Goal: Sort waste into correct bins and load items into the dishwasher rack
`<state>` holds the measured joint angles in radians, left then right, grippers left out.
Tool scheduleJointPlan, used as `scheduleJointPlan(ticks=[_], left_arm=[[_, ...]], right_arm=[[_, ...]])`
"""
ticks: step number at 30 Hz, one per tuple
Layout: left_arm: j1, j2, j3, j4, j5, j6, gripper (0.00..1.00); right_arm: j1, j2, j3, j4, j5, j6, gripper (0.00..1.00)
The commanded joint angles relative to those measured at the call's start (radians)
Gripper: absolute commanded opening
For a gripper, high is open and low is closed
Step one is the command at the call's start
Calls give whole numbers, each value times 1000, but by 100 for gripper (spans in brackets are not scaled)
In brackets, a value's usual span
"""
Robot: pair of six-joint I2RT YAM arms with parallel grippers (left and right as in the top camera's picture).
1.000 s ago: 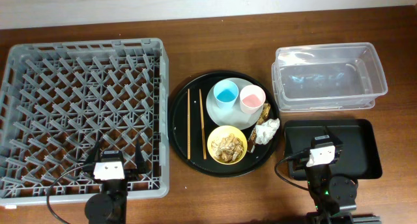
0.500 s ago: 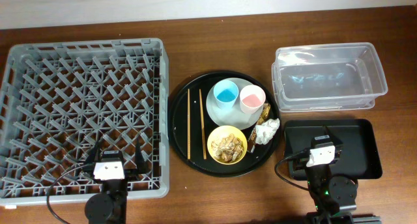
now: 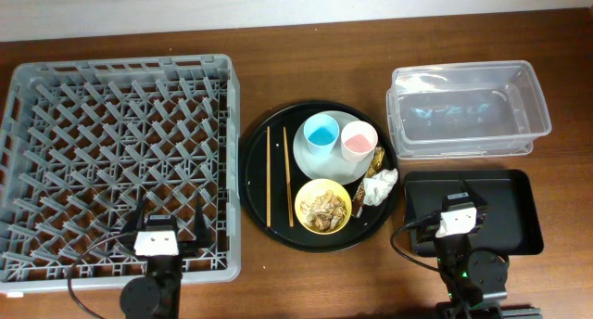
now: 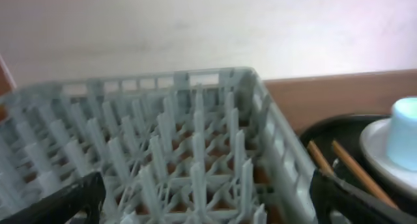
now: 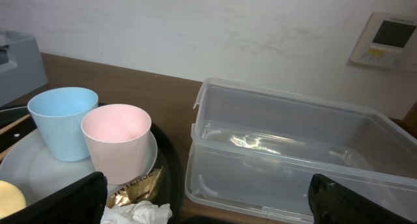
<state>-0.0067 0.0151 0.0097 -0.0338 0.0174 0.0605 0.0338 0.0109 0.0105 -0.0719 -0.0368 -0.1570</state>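
The grey dishwasher rack (image 3: pixel 120 161) fills the left of the table and holds nothing. A round black tray (image 3: pixel 278 231) in the middle carries two chopsticks (image 3: pixel 269 175), a grey-white plate (image 3: pixel 310 161) with a blue cup (image 3: pixel 321 133) and a pink cup (image 3: pixel 359 141), a yellow bowl (image 3: pixel 322 206) of food scraps, a white tissue (image 3: pixel 380 186) and a gold wrapper (image 3: pixel 377 159). The clear tub (image 3: pixel 468 110) and the black tray (image 3: pixel 510 212) lie at the right. My left gripper (image 4: pixel 208 198) is open over the rack's near edge. My right gripper (image 5: pixel 208 204) is open over the black tray.
Bare brown table runs along the far edge by a white wall. The rack sits right against the round tray. In the right wrist view the clear tub (image 5: pixel 293 159) is straight ahead and the cups (image 5: pixel 117 139) are at the left.
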Motion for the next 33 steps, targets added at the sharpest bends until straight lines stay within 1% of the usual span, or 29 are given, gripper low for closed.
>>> scheduleJointPlan(ticks=[1,2,4,5,7,11,14,16,18,21,24,25,28,29,31,32,33], left_arm=[[-5,-9,14,99,166,9,99],[-5,-8,45,93,220,-14,99],[-6,-6,110,23,256,-118,99],[-5,-1,152,-19,282,-130,99],[-5,36,296,-134,306,-122,99],[-5,189,586,-250,372,-29,99],[-5,418,858,-390,496,-16,99],[-6,607,1052,-539,597,-4,99],[-6,759,1205,-679,671,-2,99],[-5,1006,1437,-890,698,-3,99],[-6,1155,1532,-896,716,-16,99],[-5,1191,1543,-896,751,-31,99],[-6,1285,1545,-908,932,-98,99],[-6,1311,1545,-924,974,-101,99],[-6,1363,1544,-984,974,-101,99],[-9,1390,1543,-1028,943,-102,96],[-14,1405,1543,-1055,917,-101,84]], right_arm=[[5,-7,-5,-7,8,4,99],[5,-7,-5,-6,8,4,99],[5,-7,-5,-6,8,4,99],[5,-7,-5,-7,8,4,99],[5,-7,-5,-6,8,4,99],[5,-7,-5,-7,8,4,99],[5,-7,-5,-7,8,4,99],[5,-7,-5,-7,8,4,99],[5,-7,-5,-6,8,4,99],[5,-7,-5,-6,8,4,99],[5,-7,-5,-7,8,4,99],[5,-7,-5,-6,8,4,99],[5,-7,-5,-7,8,4,99],[5,-7,-5,-7,8,4,99],[5,-7,-5,-7,8,4,99],[5,-7,-5,-6,8,4,99],[5,-7,-5,-6,8,4,99]])
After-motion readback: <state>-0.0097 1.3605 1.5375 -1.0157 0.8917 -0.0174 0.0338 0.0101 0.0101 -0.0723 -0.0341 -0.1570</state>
